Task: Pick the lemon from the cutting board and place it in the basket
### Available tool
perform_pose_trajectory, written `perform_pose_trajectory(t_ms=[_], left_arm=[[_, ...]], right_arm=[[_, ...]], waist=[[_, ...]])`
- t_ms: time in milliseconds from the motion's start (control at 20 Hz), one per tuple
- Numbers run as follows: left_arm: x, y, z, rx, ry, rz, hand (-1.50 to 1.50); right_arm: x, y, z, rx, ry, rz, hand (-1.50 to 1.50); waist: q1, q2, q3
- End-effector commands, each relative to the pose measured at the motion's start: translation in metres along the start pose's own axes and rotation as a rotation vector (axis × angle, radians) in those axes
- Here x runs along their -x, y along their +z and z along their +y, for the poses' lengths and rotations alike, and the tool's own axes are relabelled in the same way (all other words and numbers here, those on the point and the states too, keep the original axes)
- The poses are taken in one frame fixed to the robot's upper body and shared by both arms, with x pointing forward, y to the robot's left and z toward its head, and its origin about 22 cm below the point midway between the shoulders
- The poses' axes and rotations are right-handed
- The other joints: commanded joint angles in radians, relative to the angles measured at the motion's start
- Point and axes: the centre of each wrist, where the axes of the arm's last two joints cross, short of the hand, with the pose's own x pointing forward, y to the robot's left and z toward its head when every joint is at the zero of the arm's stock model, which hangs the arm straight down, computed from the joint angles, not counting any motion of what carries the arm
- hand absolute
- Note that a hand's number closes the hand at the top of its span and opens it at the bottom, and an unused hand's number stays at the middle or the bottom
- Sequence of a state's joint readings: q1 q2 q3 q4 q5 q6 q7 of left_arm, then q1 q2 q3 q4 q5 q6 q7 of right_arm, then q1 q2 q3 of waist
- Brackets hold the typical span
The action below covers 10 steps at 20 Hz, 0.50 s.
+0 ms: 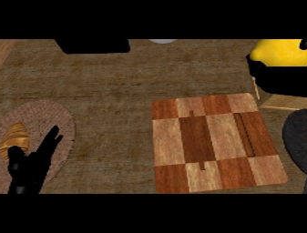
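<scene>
From my station I find the lemon (281,52) off the cutting board (213,143), raised at the view's upper right with the right hand (255,63) curled about it. The left hand (31,164) rests with fingers straight over the oval mat (48,113), beside a croissant (14,139). The carry is short, and the resting hand is clear of the drop.

One view, from the robot's head.
It looks steeply down, close over the tabletop (115,86), cutting board (213,143) near centre.
</scene>
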State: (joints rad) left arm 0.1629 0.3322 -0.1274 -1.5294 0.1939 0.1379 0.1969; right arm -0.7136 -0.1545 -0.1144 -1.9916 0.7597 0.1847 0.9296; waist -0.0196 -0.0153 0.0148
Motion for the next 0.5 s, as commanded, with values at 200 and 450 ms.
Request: perform_pose_trajectory(t_ms=[200,450], left_arm=[[0.03,0.004,-0.009,0.024,-0.003,0.111,0.0],[0.019,-0.013,-0.003,0.039,0.004,0.125,0.0]], right_arm=[[0.004,-0.058,-0.068,0.083,0.022,0.097,1.5],[0.016,-0.087,-0.07,0.079,0.038,0.126,1.5]], waist=[[0.02,0.017,-0.015],[0.023,0.021,-0.015]])
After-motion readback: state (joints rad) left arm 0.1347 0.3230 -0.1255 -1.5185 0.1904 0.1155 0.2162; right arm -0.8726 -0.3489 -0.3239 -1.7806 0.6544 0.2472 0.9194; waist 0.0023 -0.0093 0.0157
